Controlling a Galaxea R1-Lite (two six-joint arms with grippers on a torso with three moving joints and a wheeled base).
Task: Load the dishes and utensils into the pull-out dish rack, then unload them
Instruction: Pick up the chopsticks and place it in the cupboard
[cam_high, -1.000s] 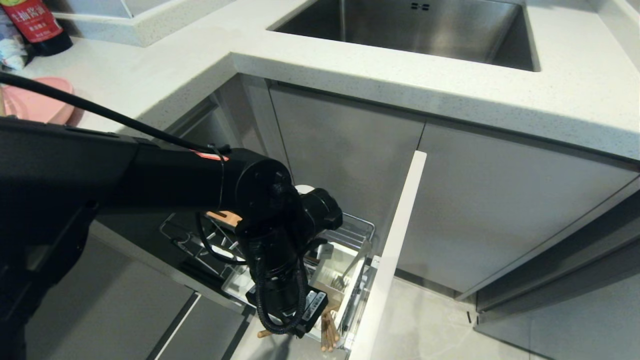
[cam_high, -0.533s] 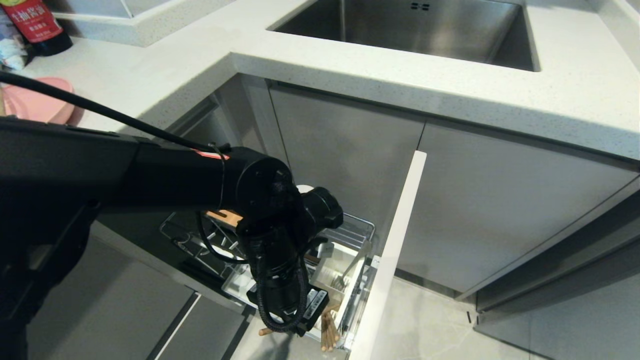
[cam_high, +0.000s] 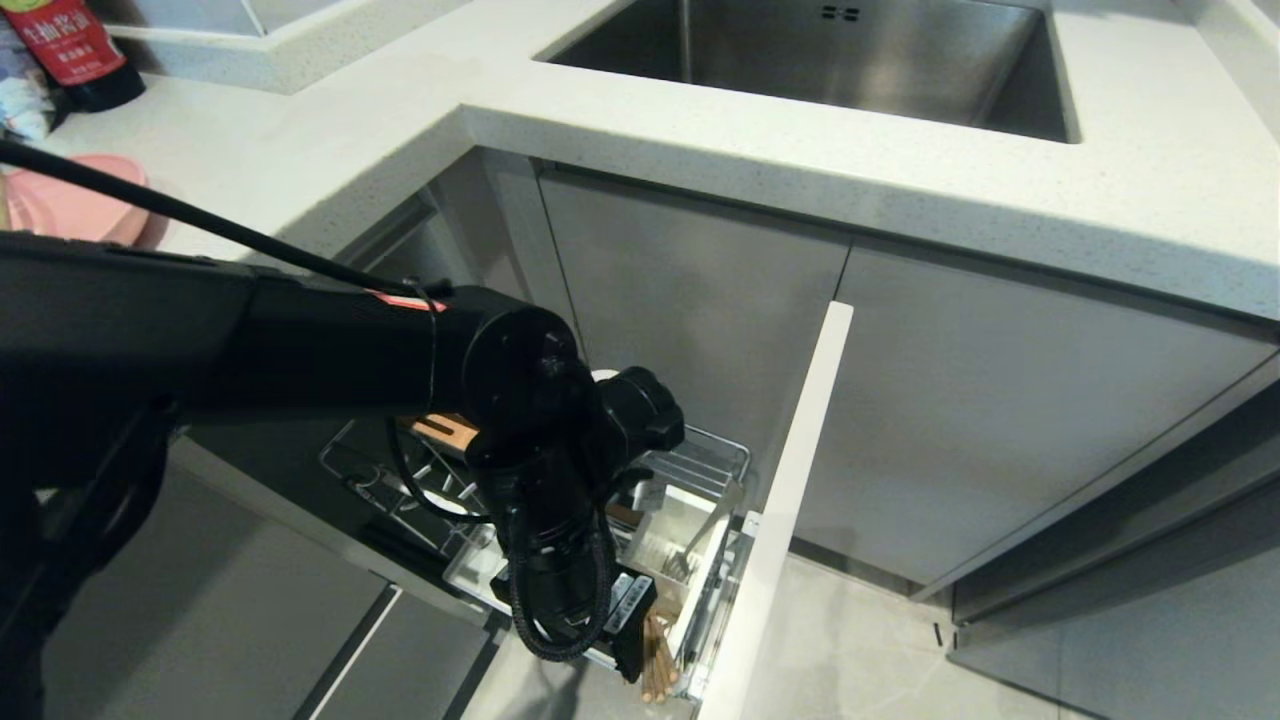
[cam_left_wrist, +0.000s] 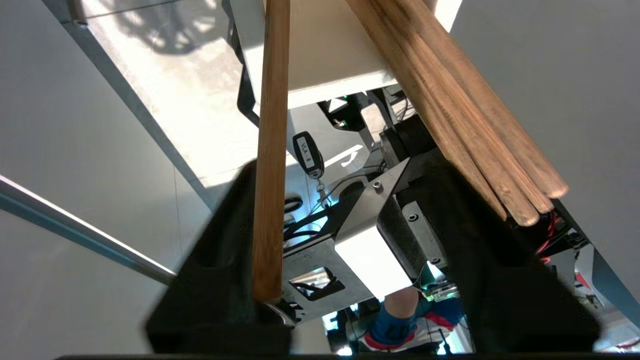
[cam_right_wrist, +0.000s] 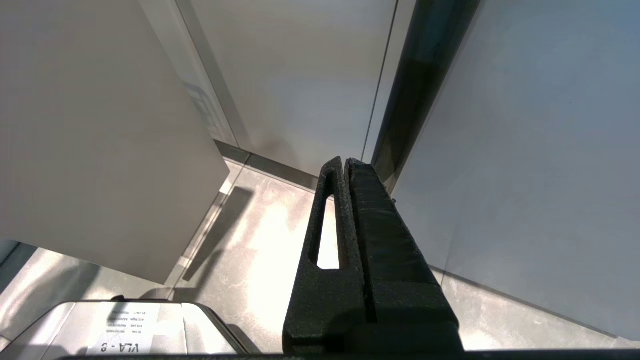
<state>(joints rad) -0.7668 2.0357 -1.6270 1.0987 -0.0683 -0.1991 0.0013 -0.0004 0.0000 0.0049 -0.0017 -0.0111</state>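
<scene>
Left tool (cam_left_wrist: 350, 280): standing wide, its two dark fingers (cam_left_wrist: 220, 295) spread, low over the front end of the pull-out dish rack (cam_high: 700, 450); it is gripping nothing that can be seen.
Chopsticks (cam_left_wrist: 270, 150): one light wooden stick is lying along the inner face of one finger, its blunt end near the finger's root; whether it is resting on the pad or just passing beside it cannot be told.
Bundle of chopsticks (cam_left_wrist: 470, 115): several sticks are leaning together by the other finger, apart from the single stick; in the head view stick ends are poking out beside the white utensil box (cam_high: 690, 540).
How it will handle: the stick is looking light, stiff and smooth, likely to roll or pivot if pinched near one end.
Where to take hold: probably across the shaft some way in from the blunt end, pads square to the grain, well apart from the bundle so that only the wanted pair is being taken.
Pink plate (cam_high: 70, 205): sitting on the desk (cam_high: 300, 150) at the far left edge of the head view.
Right tool (cam_right_wrist: 345, 210): fingers pressed together, hanging parked above the floor by the cabinet fronts.
</scene>
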